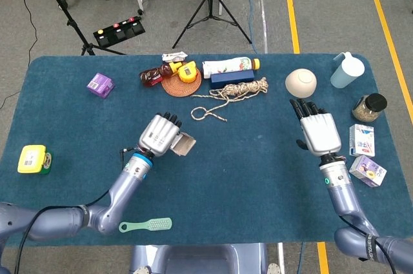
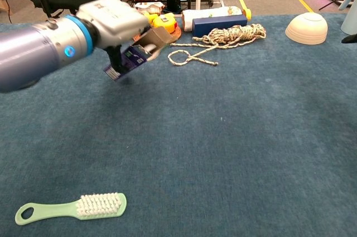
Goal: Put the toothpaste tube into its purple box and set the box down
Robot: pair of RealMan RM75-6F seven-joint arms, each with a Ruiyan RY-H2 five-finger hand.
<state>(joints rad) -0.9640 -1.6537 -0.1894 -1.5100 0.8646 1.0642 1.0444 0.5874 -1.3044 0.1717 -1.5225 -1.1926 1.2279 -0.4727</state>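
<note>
The left hand [image 2: 120,22] holds the purple box [image 2: 127,58] above the table [image 2: 234,136].

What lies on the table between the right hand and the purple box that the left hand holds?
Nothing: in the head view, only bare blue table separates the right hand from the purple box in the left hand.

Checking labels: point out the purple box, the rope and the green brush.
purple box [image 2: 125,61], chest view, printed side.
rope [image 1: 240,90], head view, coiled bundle.
green brush [image 2: 100,204], chest view, bristles.
</note>
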